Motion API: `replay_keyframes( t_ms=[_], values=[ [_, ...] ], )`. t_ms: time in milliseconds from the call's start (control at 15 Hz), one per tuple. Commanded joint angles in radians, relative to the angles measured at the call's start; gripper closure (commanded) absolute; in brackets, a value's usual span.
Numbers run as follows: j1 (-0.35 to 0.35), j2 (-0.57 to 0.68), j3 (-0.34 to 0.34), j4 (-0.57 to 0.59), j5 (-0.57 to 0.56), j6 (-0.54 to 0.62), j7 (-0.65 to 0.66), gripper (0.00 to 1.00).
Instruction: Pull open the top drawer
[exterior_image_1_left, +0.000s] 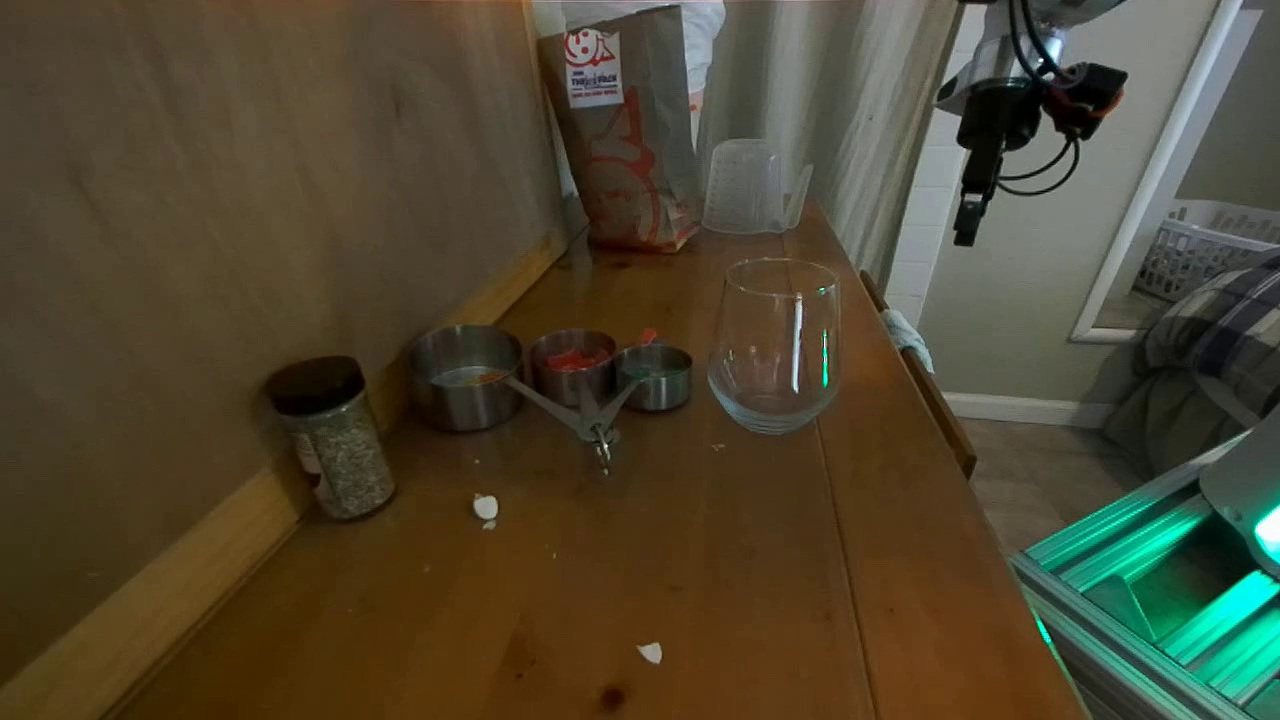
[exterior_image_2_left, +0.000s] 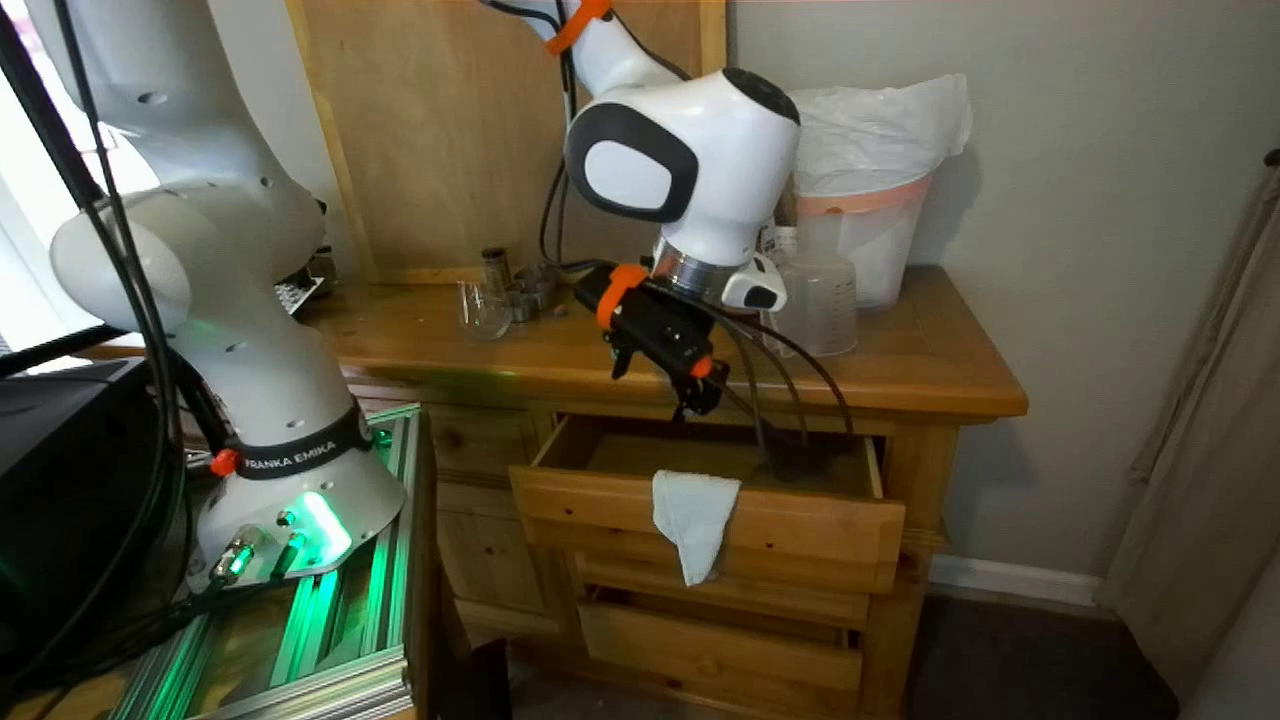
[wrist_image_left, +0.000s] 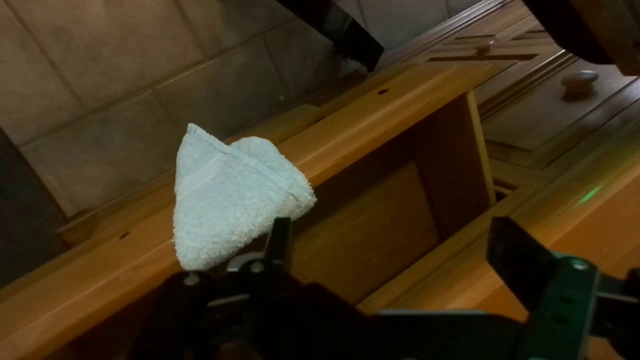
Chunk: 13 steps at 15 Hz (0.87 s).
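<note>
My fingers (wrist_image_left: 517, 260) hang apart above the open top drawer (exterior_image_2_left: 810, 523); I should go down to its front and pull it further open.

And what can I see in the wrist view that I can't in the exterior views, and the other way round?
Only the wrist view shows the gripper up close, its fingers wide apart, and the fuzzy texture of the terry cloth.

Only the exterior views show the stemless wine glass, spice jar, metal measuring cups, clear plastic pitcher and robot's base.

All share the gripper and the open top drawer, with that cloth draped over its front.
</note>
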Motion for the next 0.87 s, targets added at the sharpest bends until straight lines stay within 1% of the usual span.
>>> replay_keyframes(
  t_ms=[0,133,333,400,467,800],
  values=[
    [0.054,-0.143,-0.026,-0.112,-0.029,0.089,0.01,0.0],
    [0.073,-0.193,-0.034,-0.154,-0.028,0.165,0.01,0.0],
    [0.098,-0.249,-0.047,-0.208,-0.029,0.246,0.013,0.0],
    [0.105,-0.264,-0.05,-0.219,-0.038,0.246,0.022,0.0],
    [0.113,-0.197,-0.066,-0.161,-0.014,0.211,0.007,0.0],
    [0.125,-0.237,-0.073,-0.196,-0.021,0.227,0.009,0.0]
  ],
)
